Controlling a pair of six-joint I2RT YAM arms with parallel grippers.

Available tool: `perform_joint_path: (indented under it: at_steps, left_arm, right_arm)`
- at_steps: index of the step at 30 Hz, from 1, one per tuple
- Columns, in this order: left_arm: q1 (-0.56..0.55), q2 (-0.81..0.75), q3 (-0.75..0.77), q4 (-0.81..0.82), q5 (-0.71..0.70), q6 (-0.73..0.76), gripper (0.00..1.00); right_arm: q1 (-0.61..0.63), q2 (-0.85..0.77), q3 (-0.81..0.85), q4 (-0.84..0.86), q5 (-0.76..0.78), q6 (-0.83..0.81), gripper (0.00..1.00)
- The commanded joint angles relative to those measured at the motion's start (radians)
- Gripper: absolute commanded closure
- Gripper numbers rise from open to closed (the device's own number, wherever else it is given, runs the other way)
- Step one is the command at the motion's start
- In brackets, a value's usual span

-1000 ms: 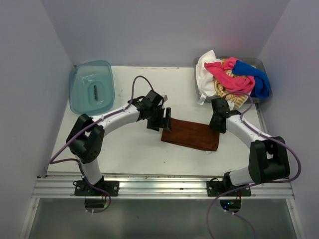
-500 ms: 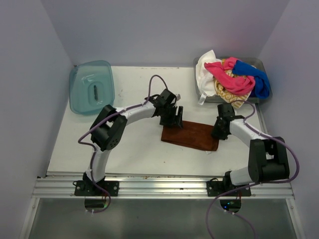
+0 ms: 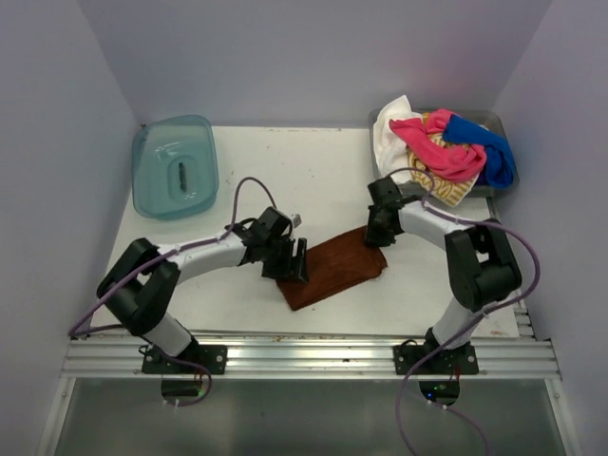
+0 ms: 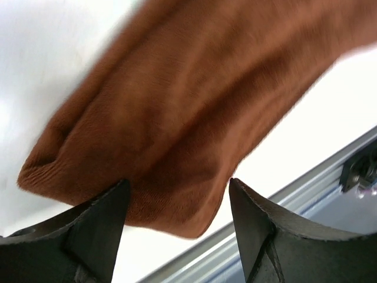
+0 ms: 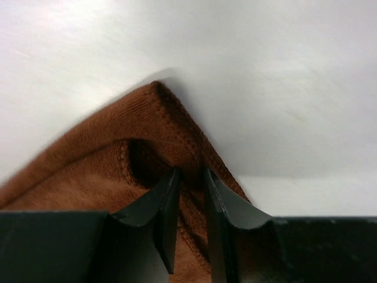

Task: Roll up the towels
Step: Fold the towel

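On the far right corner of the rust-brown towel, the right pincer is clenched. In the right wrist view its two dark fingers stand almost together, with the hemmed corner pinched in the narrow slit between them. The cloth there rises into a small peak with a shadowed pocket under the fold, and a stitched, ribbed border runs along its edge.

At the towel's opposite, near left end sits the left pincer, released. Its fingers are spread wide with the rounded end of the cloth lying between and beyond them, and the fabric runs out past the left finger. Seen this close, the towel is a soft, fine-looped knit, doubled over into a thick oblong with blunt, rounded corners. It lies flat and slanted across the smooth white table.

Just past the towel's near end runs a pale metal rail along the table edge. Far to the right of the towel, a grey bin holds a loose heap: a white towel, a pink towel, a blue towel, and a yellow-and-white striped towel spilling over the near rim. All of them are crumpled and limp. Well off to the towel's far left rests a translucent teal plastic tray, glossy and round-cornered, with a small dark piece at its middle.
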Motion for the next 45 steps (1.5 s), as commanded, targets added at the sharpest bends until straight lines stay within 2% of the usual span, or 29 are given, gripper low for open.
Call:
perform_joint_path:
  at_steps: [1,5,6,7,8,9,12,14,15,16,17,19,22,25,29,36,40,43,45]
  left_arm:
    - [-0.001,-0.131,-0.08,-0.057,-0.014,-0.043,0.27]
    - [-0.003,-0.187,-0.022,-0.158,-0.049,-0.031,0.26]
    - [-0.001,-0.188,0.001,-0.174,-0.078,-0.021,0.25]
    - [0.0,-0.19,0.04,-0.185,-0.092,-0.014,0.25]
    - [0.003,-0.187,0.057,-0.195,-0.101,0.002,0.25]
    - [0.011,-0.179,0.073,-0.194,-0.111,0.008,0.25]
    - [0.023,-0.11,0.149,-0.174,-0.091,0.035,0.26]
    - [0.023,-0.023,0.225,-0.151,-0.053,0.057,0.27]
    - [0.023,0.006,0.251,-0.142,-0.037,0.058,0.29]
    - [0.023,0.063,0.299,-0.128,-0.016,0.065,0.3]
    - [0.023,0.088,0.319,-0.093,0.01,0.063,0.3]
    - [0.023,0.161,0.368,-0.056,0.084,0.062,0.32]
    - [0.025,0.261,0.403,0.039,0.176,0.043,0.34]
    - [0.034,0.368,0.472,0.027,0.211,0.052,0.36]
    - [0.083,0.419,0.482,0.016,0.202,0.051,0.36]
    - [0.147,0.378,0.37,0.03,0.15,0.025,0.35]
    - [0.184,0.338,0.371,0.03,0.149,0.026,0.34]
    - [0.187,0.318,0.431,-0.04,0.13,0.043,0.33]
    - [0.187,0.29,0.445,-0.056,0.11,0.048,0.31]
  right_arm:
    - [0.062,0.12,0.196,0.02,-0.063,-0.032,0.73]
    - [0.076,0.297,0.512,-0.078,-0.062,-0.064,0.64]
    - [0.079,0.296,0.537,-0.104,-0.068,-0.075,0.62]
    - [0.078,0.28,0.543,-0.101,-0.07,-0.077,0.59]
    - [0.079,0.255,0.521,-0.095,-0.061,-0.074,0.48]
    - [0.079,0.193,0.498,-0.078,-0.056,-0.063,0.44]
    - [0.081,0.049,0.367,-0.046,-0.044,-0.035,0.43]
    - [0.084,-0.032,0.236,-0.028,-0.035,-0.018,0.49]
    - [0.088,-0.1,0.188,-0.017,-0.033,0.0,0.55]
    - [0.088,-0.141,0.145,-0.011,-0.036,0.012,0.67]
    - [0.091,-0.171,0.061,-0.003,-0.038,0.021,0.7]
    - [0.097,-0.248,-0.007,0.005,-0.048,0.047,0.77]
    - [0.111,-0.302,-0.09,0.031,-0.078,0.078,0.78]
    - [0.131,-0.294,-0.11,0.048,-0.081,0.086,0.78]
    - [0.133,-0.206,-0.096,0.1,-0.131,0.089,0.77]
    - [0.133,0.038,0.02,0.113,-0.087,0.078,0.8]
    - [0.133,0.204,0.176,0.115,-0.058,0.058,0.8]
    - [0.133,0.357,0.467,0.04,-0.036,0.023,0.8]
    - [0.133,0.411,0.58,-0.039,-0.032,0.005,0.79]
